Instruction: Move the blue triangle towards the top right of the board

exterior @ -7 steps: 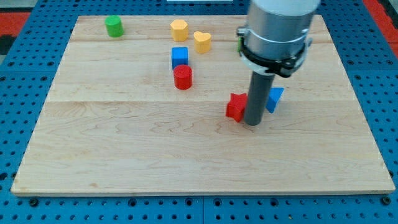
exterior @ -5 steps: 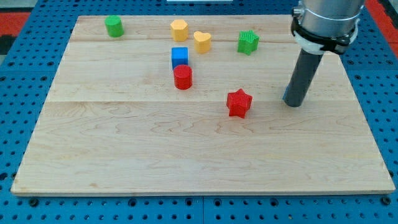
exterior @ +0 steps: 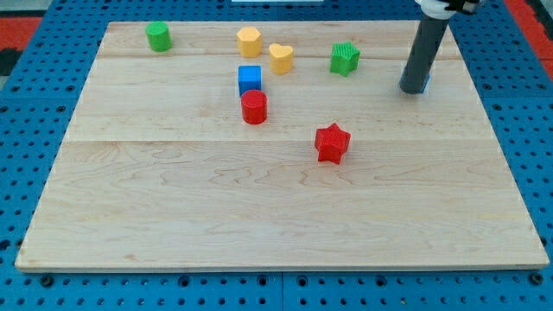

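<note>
My dark rod comes down at the view's top right, and my tip (exterior: pixel 414 90) rests on the board. The blue triangle (exterior: pixel 425 83) is almost wholly hidden behind the rod; only a thin blue sliver shows at its lower right edge, touching the tip. The red star (exterior: pixel 332 142) lies well to the lower left of the tip.
A green star-shaped block (exterior: pixel 345 58) sits left of the rod. A yellow heart (exterior: pixel 280 57), a yellow hexagon (exterior: pixel 249 41), a blue cube (exterior: pixel 250 79) and a red cylinder (exterior: pixel 254 107) cluster at top centre. A green cylinder (exterior: pixel 158 36) is at top left. The wooden board (exterior: pixel 259 207) lies on a blue pegboard.
My tip has moved from beside the red star to the right and up the view, pushing the blue triangle along with it. The red star has turned and shifted slightly; the other blocks have not moved.
</note>
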Controlling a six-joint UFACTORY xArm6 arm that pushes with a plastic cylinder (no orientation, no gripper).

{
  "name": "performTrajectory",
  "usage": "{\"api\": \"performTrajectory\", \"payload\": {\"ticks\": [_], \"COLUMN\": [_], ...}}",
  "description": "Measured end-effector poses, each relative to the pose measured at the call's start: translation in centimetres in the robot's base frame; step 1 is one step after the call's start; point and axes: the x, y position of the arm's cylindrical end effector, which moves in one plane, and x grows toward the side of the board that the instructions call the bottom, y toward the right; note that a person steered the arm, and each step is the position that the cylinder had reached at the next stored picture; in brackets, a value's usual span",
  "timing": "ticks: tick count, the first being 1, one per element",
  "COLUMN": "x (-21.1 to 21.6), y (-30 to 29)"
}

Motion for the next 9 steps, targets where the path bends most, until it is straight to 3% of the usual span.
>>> {"api": "performTrajectory", "payload": {"ticks": [4,6,7,8,9], "x": [-1.0,-4.2,-7.9,-8.0,-2.7], "y": [1.9,3.3,3.3,3.8,5.8]}}
